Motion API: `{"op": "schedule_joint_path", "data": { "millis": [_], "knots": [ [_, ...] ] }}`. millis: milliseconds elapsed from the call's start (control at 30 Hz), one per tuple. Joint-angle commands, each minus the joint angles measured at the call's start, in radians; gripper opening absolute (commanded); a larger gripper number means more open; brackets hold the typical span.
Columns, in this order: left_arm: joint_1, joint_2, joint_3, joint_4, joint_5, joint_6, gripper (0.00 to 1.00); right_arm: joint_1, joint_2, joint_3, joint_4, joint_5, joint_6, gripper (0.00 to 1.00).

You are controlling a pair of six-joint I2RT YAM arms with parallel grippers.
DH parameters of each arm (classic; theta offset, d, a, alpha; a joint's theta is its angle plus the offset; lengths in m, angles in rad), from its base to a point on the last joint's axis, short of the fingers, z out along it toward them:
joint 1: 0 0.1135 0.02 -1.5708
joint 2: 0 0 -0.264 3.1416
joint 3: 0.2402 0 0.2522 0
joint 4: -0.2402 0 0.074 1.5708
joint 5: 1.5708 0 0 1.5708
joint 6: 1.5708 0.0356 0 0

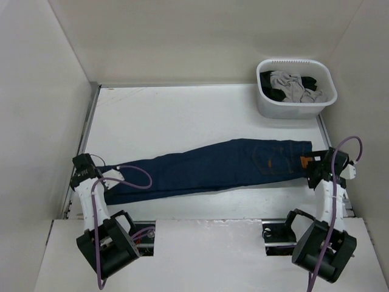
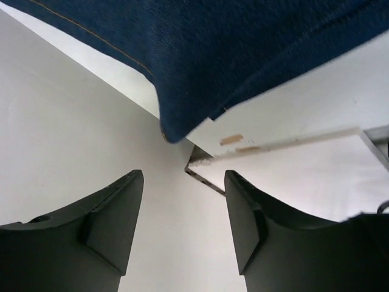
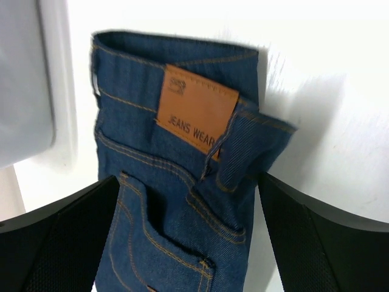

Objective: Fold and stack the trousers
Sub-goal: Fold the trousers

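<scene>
You have the long dark navy blue denim trousers point(image 1: 219, 165) stretched flat across the white tabletop point(image 1: 170, 115). They are doubled lengthwise, one leg on the other. Their long axis runs left to right on a slight slant, with the hem end at the near left and the waistband end a little farther away on the right.

Your left hand point(image 2: 182, 179) is at the hem end. Its fingers stand apart with nothing between them, and the hem corner lies just ahead of the fingertips, not touching. Your right hand point(image 3: 188, 179) is at the waistband end with its fingers spread wide and gripping nothing. The waistband and its tan-orange leather patch point(image 3: 196, 115) lie straight ahead, with the denim's width sitting between the two fingers. Whether the fingers touch the cloth, you cannot tell.

Each arm already has its own end, so neither needs to cross over. The next fold, as I judge it, goes along that long axis, with one end carried over onto the other. The white plastic basket point(image 1: 267, 108) of grey and black clothes sits at the far right, well apart from the waistband.
</scene>
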Motion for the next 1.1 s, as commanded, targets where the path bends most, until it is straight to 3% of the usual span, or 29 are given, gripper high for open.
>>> {"op": "schedule_joint_path", "data": {
  "millis": [0, 133, 300, 500, 533, 633, 733, 900, 967, 1067],
  "knots": [
    [0.004, -0.002, 0.072, -0.034, -0.023, 0.042, 0.56, 0.031, 0.048, -0.027, 0.052, -0.018, 0.073, 1.00],
    [-0.014, 0.041, 0.123, 0.128, 0.015, 0.052, 0.62, 0.104, 0.137, -0.046, 0.118, 0.004, 0.135, 1.00],
    [-0.158, 0.150, 0.117, 0.339, 0.096, 0.033, 0.66, 0.169, 0.287, -0.010, 0.170, 0.033, 0.205, 1.00],
    [-0.248, 0.286, 0.148, 0.394, 0.113, -0.030, 0.65, 0.180, 0.416, 0.016, 0.240, 0.035, 0.201, 1.00],
    [-0.257, 0.294, 0.145, 0.375, 0.127, -0.035, 0.64, 0.180, 0.421, 0.008, 0.256, 0.032, 0.202, 0.97],
    [-0.313, 0.294, 0.108, 0.260, 0.209, -0.011, 0.63, 0.180, 0.427, -0.024, 0.309, 0.019, 0.211, 0.74],
    [-0.402, 0.295, 0.045, 0.255, 0.245, -0.017, 0.64, 0.170, 0.428, -0.036, 0.343, 0.019, 0.211, 0.56],
    [-0.505, 0.389, -0.036, 0.434, 0.193, -0.014, 0.64, 0.160, 0.375, -0.050, 0.372, 0.033, 0.207, 0.09],
    [-0.507, 0.484, -0.018, 0.570, 0.165, -0.018, 0.64, 0.155, 0.312, -0.052, 0.372, 0.061, 0.184, 0.02],
    [-0.508, 0.657, 0.072, 0.750, 0.096, -0.053, 0.62, 0.154, 0.214, -0.049, 0.359, 0.103, 0.133, 0.01]
  ]
}}
